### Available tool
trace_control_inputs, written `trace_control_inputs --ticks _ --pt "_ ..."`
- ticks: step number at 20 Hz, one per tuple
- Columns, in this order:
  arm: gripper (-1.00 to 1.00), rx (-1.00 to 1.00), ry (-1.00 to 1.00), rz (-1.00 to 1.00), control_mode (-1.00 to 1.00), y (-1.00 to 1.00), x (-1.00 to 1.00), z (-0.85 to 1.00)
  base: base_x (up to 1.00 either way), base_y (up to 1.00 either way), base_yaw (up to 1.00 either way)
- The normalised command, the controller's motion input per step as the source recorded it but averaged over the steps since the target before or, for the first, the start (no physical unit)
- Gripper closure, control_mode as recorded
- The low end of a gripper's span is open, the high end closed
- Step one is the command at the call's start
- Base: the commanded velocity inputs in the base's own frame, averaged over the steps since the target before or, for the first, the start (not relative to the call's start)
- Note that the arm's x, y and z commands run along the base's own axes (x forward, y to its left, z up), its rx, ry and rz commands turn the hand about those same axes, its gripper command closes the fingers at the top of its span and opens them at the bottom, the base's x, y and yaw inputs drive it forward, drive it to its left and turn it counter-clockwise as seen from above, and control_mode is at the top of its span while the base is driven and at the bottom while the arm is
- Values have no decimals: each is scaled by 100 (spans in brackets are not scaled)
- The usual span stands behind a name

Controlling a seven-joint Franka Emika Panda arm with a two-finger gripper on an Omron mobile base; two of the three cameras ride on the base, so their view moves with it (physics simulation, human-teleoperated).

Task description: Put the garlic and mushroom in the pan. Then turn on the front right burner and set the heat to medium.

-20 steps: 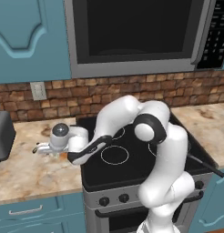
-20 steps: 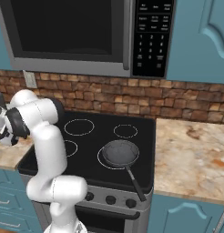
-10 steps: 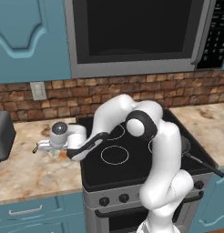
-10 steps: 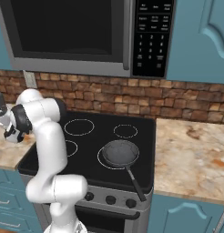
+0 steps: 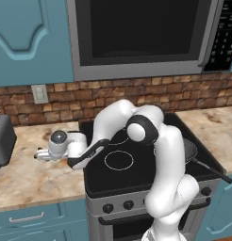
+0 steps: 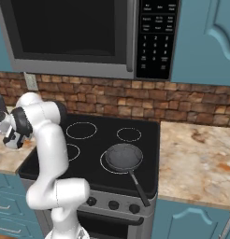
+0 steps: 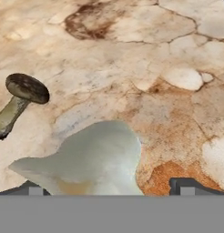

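Nothing in the pan yet; I hover over the garlic with my fingers spread.

My gripper point(image 7: 109, 186) hangs open just above the garlic point(image 7: 89, 159), which lies on the stone counter point(image 7: 177, 54) left of the stove, between my fingertips and not yet held. The mushroom point(image 7: 20, 102) lies on its side just beside it, apart. The pan point(image 6: 124, 156) sits empty on the front right burner point(image 6: 106, 166), well apart, handle toward the front. Both pieces, then the burner knob, are left, I judge. A toaster point(image 5: 2, 141) stands further left; nothing blocks the way.
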Motion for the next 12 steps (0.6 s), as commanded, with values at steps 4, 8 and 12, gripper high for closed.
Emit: trace_control_inputs --ticks 4,8,12 --pt "100 0 0 0 -100 0 0 0 0 0 0" --pt "100 0 0 0 -100 0 0 0 0 0 0" --pt "100 0 -1 0 -100 0 -8 0 0 0 0"
